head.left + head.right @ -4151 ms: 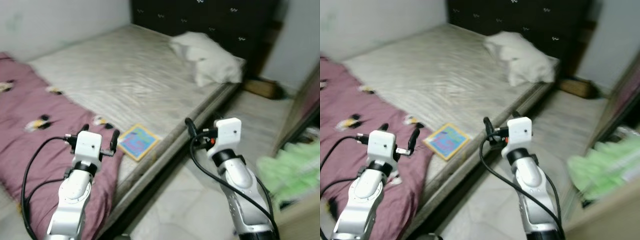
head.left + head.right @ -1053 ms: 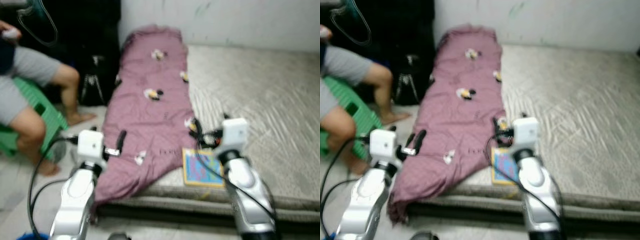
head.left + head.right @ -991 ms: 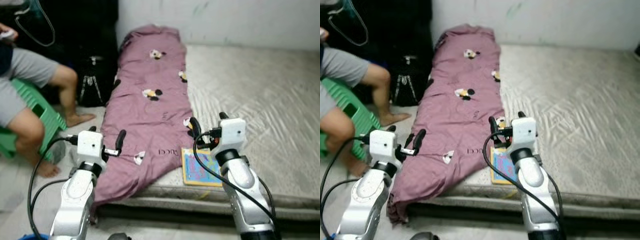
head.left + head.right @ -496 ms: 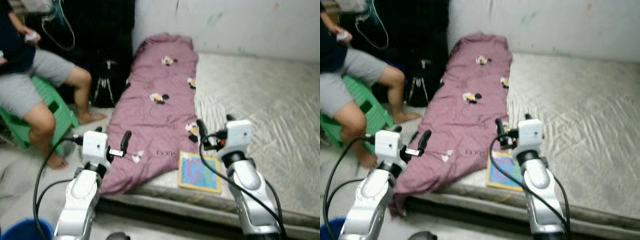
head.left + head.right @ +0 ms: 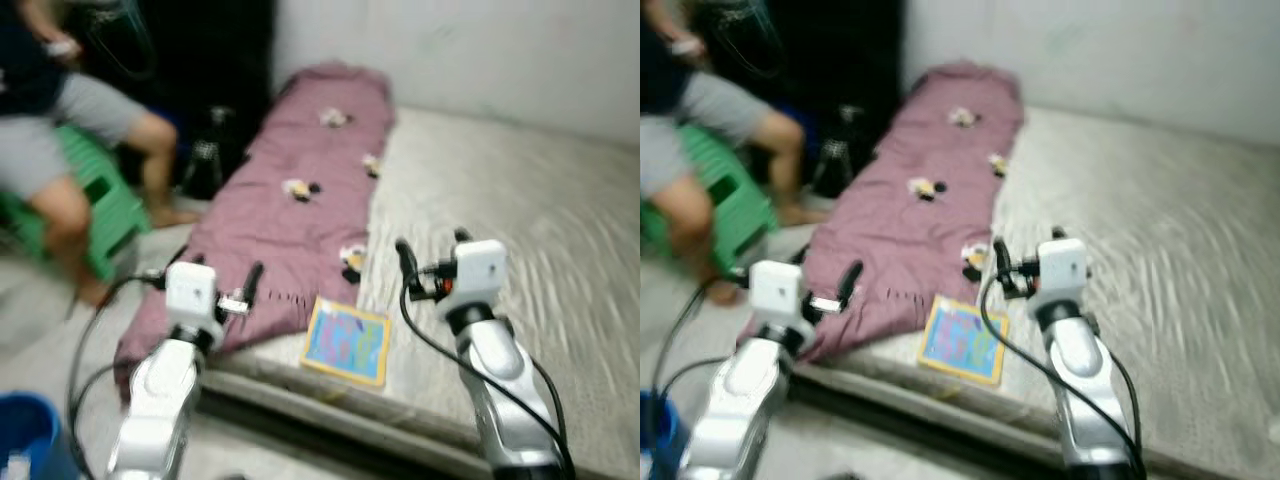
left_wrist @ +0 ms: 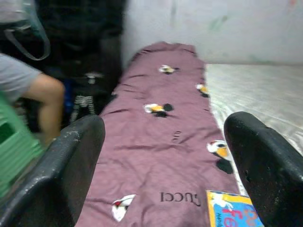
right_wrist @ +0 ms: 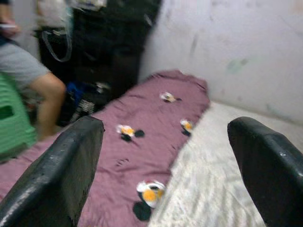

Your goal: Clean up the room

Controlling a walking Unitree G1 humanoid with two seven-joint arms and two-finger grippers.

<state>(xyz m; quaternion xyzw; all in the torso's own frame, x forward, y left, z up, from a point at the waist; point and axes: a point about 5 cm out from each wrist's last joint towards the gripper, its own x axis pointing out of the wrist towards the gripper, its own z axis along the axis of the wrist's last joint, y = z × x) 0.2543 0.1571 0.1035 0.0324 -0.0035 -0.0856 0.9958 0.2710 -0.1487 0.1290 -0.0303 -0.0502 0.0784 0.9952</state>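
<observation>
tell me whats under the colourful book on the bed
The colourful book lies flat on the bare grey mattress, beside the purple blanket's edge. Anything beneath it is covered.

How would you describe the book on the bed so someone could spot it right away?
Start at the bed's bare grey mattress, then follow the purple blanket along its left side to the near end. Just beside that end, at the mattress's front edge, lies the book: flat, square, yellow-bordered with a blue and pink cover, the brightest thing on the bed.
</observation>
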